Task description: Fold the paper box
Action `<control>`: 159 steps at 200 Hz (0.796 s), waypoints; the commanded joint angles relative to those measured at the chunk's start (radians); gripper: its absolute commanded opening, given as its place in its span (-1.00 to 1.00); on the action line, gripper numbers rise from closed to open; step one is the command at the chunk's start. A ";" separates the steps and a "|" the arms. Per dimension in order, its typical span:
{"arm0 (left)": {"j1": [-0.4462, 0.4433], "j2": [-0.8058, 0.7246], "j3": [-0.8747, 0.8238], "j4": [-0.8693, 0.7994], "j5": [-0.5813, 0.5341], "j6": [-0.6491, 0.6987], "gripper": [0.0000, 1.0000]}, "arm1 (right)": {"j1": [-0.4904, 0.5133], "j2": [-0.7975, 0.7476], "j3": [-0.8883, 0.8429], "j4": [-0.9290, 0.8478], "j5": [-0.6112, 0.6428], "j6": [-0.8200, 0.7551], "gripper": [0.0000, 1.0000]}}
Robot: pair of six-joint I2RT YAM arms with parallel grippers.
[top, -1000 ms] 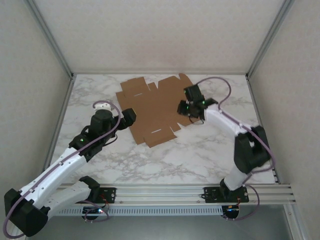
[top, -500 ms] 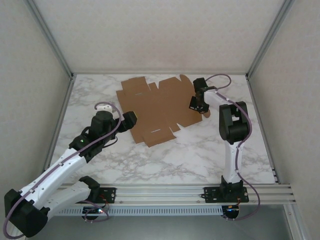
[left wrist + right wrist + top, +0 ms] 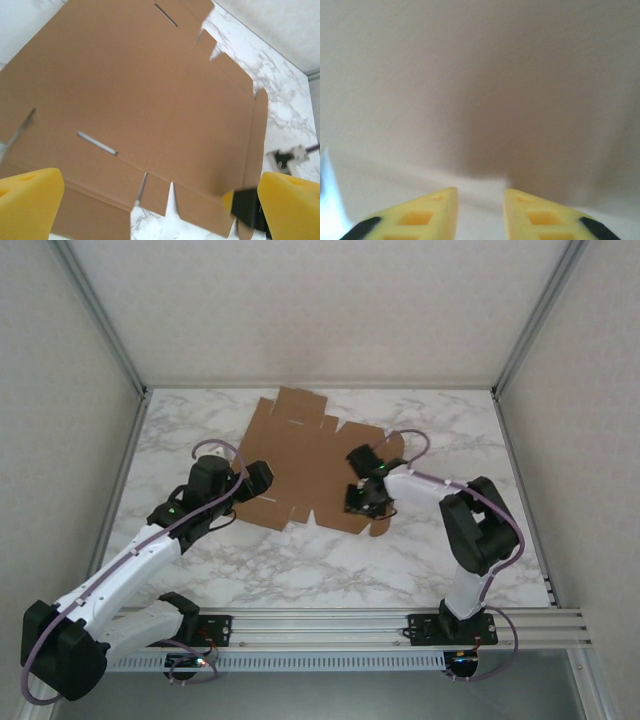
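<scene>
The box [image 3: 300,455] lies flat by the table's [image 3: 300,570] far edge. The left gripper [image 3: 160,175] is wide apart to grab it; the right gripper [image 3: 480,195] is slightly apart, empty.

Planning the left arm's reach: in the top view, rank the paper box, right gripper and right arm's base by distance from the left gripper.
From the left gripper:
1. paper box, right beside it.
2. right gripper, at the box's right side.
3. right arm's base, near right edge.
</scene>
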 commanded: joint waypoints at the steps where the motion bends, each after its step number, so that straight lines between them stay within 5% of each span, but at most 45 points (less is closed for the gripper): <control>1: 0.046 0.002 0.028 0.015 0.016 -0.012 0.99 | 0.018 -0.088 0.092 -0.071 -0.028 -0.070 0.01; 14: 0.070 -0.002 0.029 0.019 0.021 -0.009 0.99 | 0.004 -0.098 0.145 -0.081 0.036 -0.148 0.22; 32: 0.085 -0.001 0.027 0.021 0.029 -0.002 0.99 | -0.036 -0.005 0.295 -0.117 0.093 -0.255 0.21; 87: 0.078 0.006 -0.011 0.052 0.109 -0.022 0.88 | -0.199 0.519 0.937 -0.346 0.137 -0.383 -0.71; 112: 0.039 0.112 -0.030 0.115 0.140 -0.061 0.35 | -0.252 0.631 1.068 -0.426 0.139 -0.388 -0.72; 159: -0.059 0.457 0.102 0.232 0.186 -0.106 -0.56 | -0.293 0.611 0.937 -0.375 0.170 -0.358 -0.76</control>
